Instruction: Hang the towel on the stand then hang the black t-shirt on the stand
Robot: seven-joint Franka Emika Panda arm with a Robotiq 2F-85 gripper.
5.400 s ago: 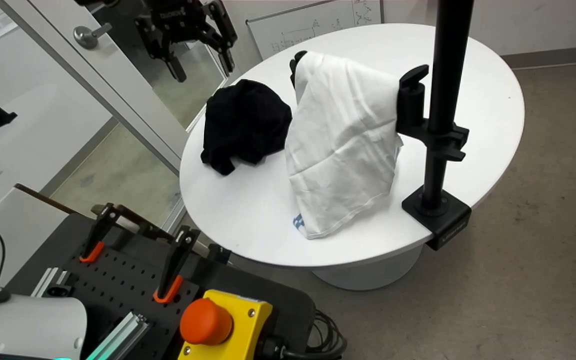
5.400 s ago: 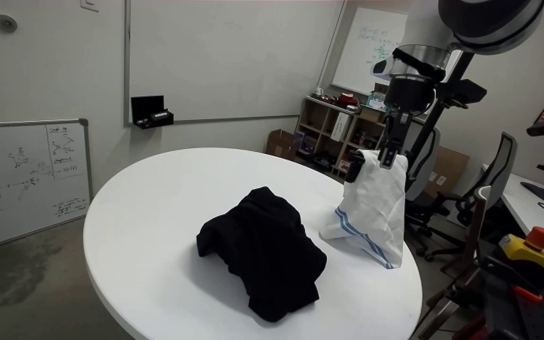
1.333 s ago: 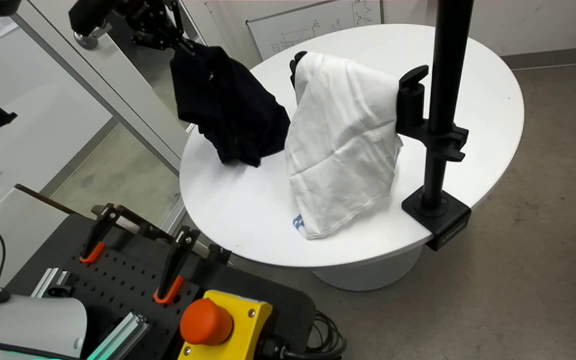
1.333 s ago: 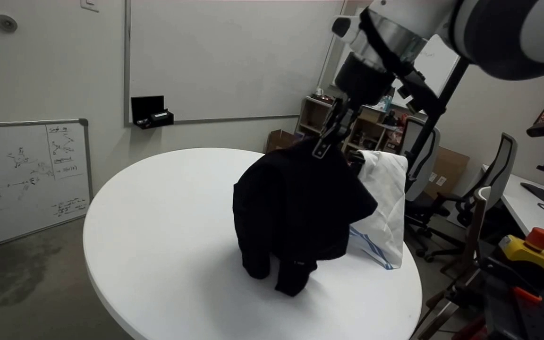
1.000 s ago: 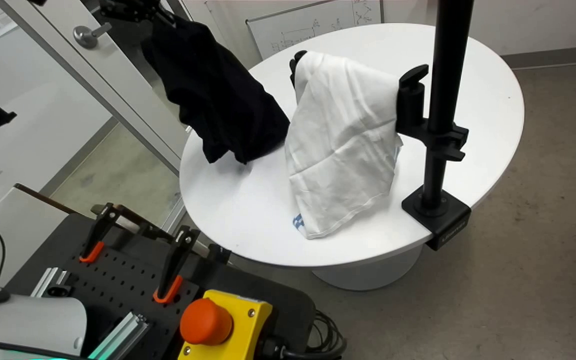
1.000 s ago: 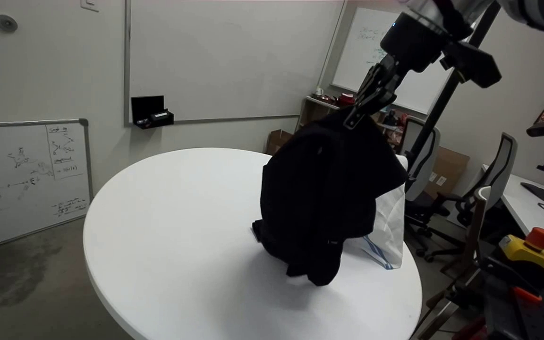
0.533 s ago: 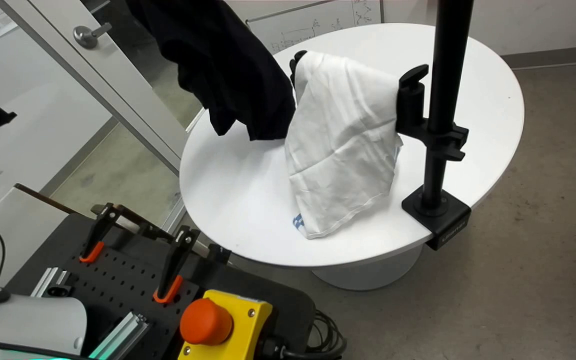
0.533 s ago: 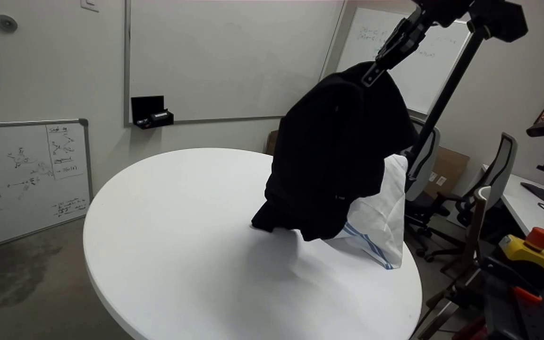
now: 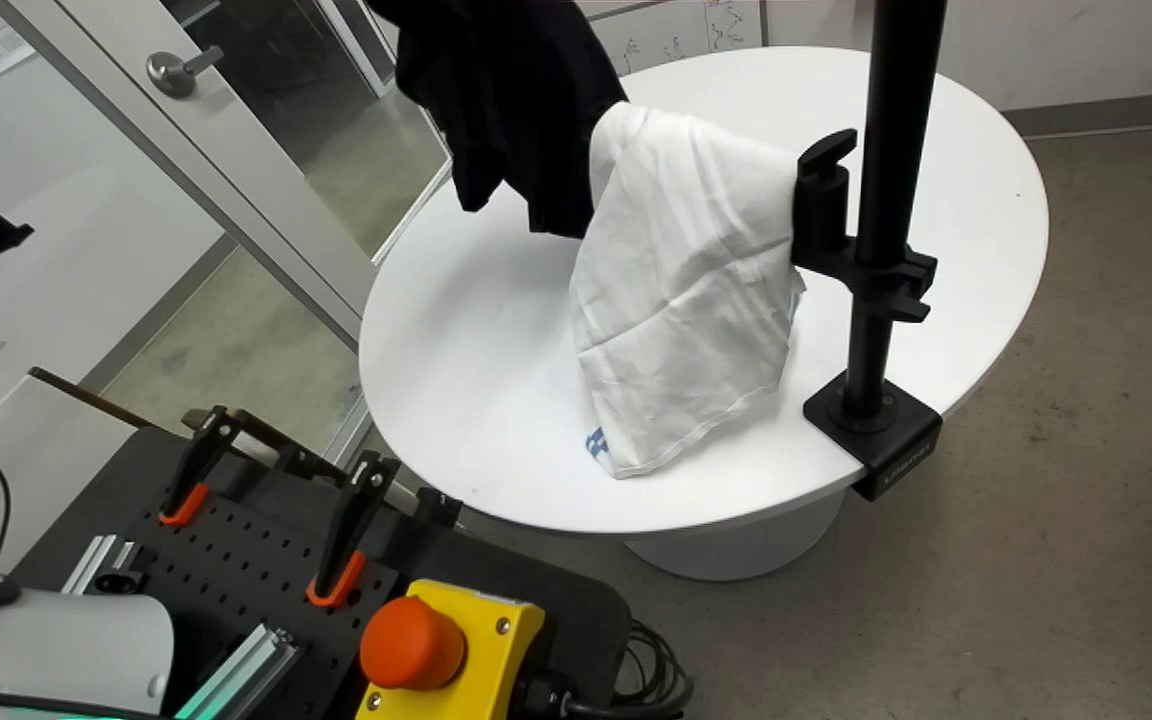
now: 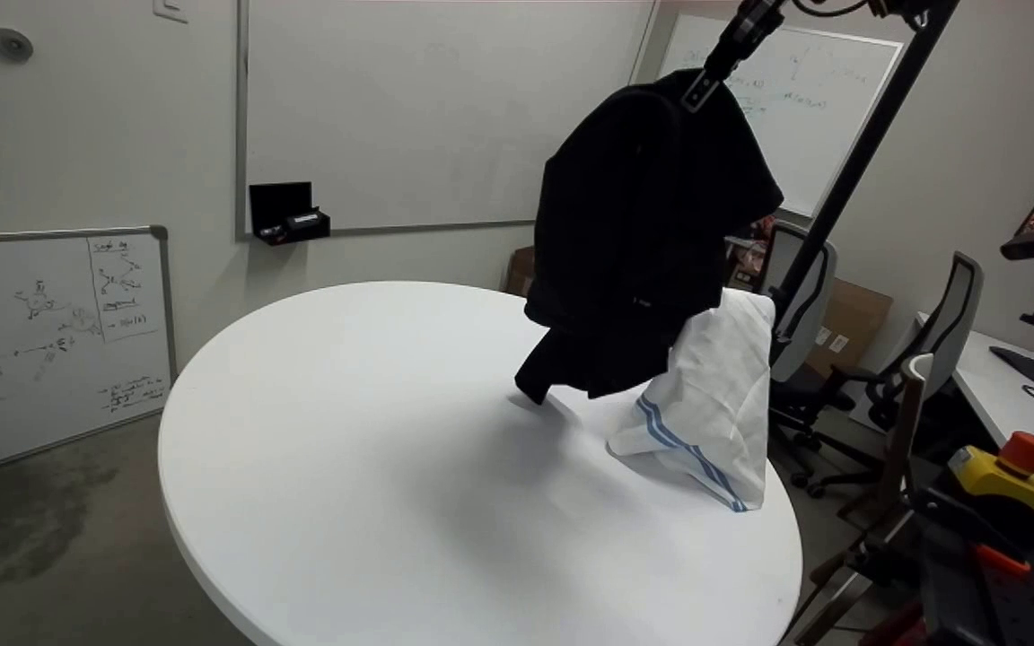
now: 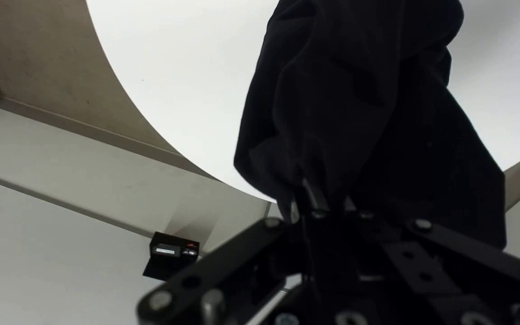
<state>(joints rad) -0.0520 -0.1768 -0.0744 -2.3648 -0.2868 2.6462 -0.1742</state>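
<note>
So, onto hang number two by the look of it, with the first one done and the second not yet. Biggest thing first: got the round white table (image 10: pixel 364 467) spread across the lower middle in an exterior view, with good free room above the left half for swinging. Next down, see the stand (image 9: pixel 886 190) right of centre in an exterior view, with a base right on the table's rim. Then spot the towel (image 9: pixel 686 290), draped on it mid-frame, leaving little bare hanging space to aim for. Smaller again, check the black t-shirt (image 10: pixel 643 224), dangling near the upper middle and meeting the towel's edge in both exterior views; touching or just apart, can't tell. Last, note the gripper (image 10: pixel 699 92) up top, pinching a bunch of that black fabric between narrowed jaws. Probably calls for lifting the hem past the towel's top fold, centring over the stand, lowering, then letting go. Could snag the towel, so go gently.
</note>
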